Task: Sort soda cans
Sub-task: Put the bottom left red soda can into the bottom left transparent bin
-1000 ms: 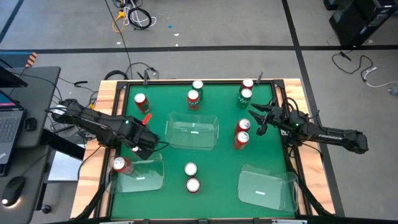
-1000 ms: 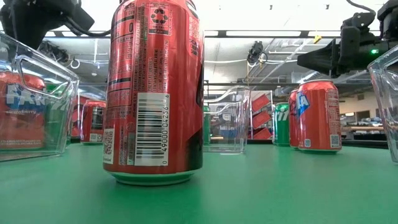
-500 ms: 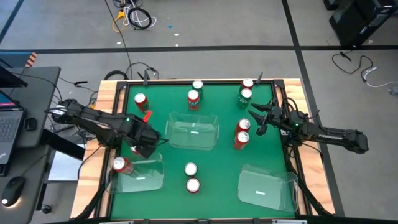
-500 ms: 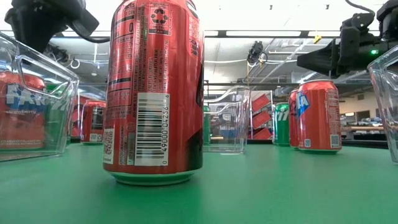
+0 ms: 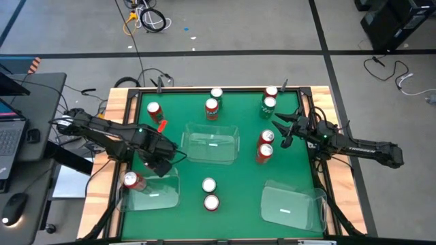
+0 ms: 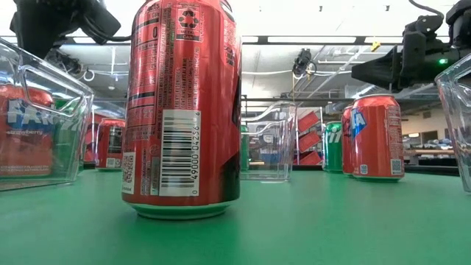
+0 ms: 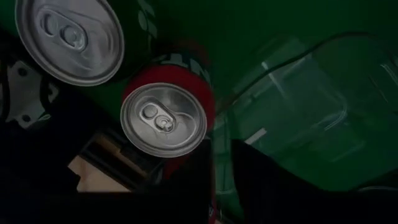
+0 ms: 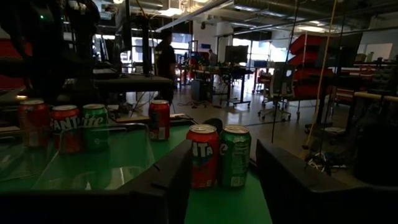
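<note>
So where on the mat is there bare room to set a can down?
Open green lies between the near-right bin and the two front red cans, and between the centre bin and the right red pair. The left gripper over the near-left bin crowds that corner.

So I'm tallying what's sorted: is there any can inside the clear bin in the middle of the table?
No. In the high view the middle bin holds no can; only the bin at the near left has a red can.

From above we see red and green soda cans point(image 5: 212, 108) scattered around three clear bins point(image 5: 211, 143), apparently upright.
</note>
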`<state>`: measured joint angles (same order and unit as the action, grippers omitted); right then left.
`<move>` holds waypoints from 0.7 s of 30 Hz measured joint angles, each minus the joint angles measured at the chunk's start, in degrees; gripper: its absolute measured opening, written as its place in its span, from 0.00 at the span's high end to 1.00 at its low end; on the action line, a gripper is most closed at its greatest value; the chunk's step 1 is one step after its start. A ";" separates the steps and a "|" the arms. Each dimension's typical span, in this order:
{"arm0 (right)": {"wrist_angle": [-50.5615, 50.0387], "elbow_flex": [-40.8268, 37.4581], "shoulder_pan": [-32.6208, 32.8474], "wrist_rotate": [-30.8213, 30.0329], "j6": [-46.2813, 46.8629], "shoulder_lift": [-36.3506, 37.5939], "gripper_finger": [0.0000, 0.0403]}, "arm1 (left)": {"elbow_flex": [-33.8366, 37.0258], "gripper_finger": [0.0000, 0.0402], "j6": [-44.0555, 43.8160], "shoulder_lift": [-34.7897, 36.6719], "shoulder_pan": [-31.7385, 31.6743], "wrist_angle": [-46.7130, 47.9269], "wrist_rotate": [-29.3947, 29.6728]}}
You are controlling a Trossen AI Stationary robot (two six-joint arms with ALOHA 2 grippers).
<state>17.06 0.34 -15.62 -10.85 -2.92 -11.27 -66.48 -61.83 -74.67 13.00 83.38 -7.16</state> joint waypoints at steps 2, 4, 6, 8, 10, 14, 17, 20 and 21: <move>0.00 0.00 0.00 0.00 0.00 0.00 0.58 | 0.00 0.68 -1.17 0.00 0.01 0.10 0.39; -0.02 0.01 0.00 0.00 0.00 0.00 0.58 | 0.00 0.57 -2.15 0.00 0.02 0.19 1.26; 0.00 0.00 0.00 0.00 0.25 0.00 0.57 | 0.00 0.46 -3.28 0.00 0.02 0.71 1.71; 0.00 0.00 0.00 0.00 0.39 0.00 0.56 | 0.00 0.35 -3.69 0.00 0.02 1.20 2.01; -0.02 0.01 0.00 0.00 0.39 0.00 0.54 | 0.00 0.27 -3.48 0.00 0.00 2.21 2.04; -0.02 0.00 0.00 0.00 0.42 0.00 0.51 | 0.04 0.21 -3.34 0.02 0.02 5.55 2.79; -0.02 0.00 0.00 0.00 0.42 0.00 0.48 | 1.17 0.22 -3.34 0.02 0.02 5.97 2.67; -0.02 0.02 0.00 0.02 0.42 0.00 0.46 | 3.20 0.23 -2.58 0.02 0.01 4.40 1.43; -0.04 0.00 0.00 0.00 0.42 0.00 0.45 | 3.59 0.23 -1.72 0.00 0.00 4.09 1.38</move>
<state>17.02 0.34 -15.62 -10.85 -2.50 -11.27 -62.88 -63.55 -74.67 13.00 87.46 -5.78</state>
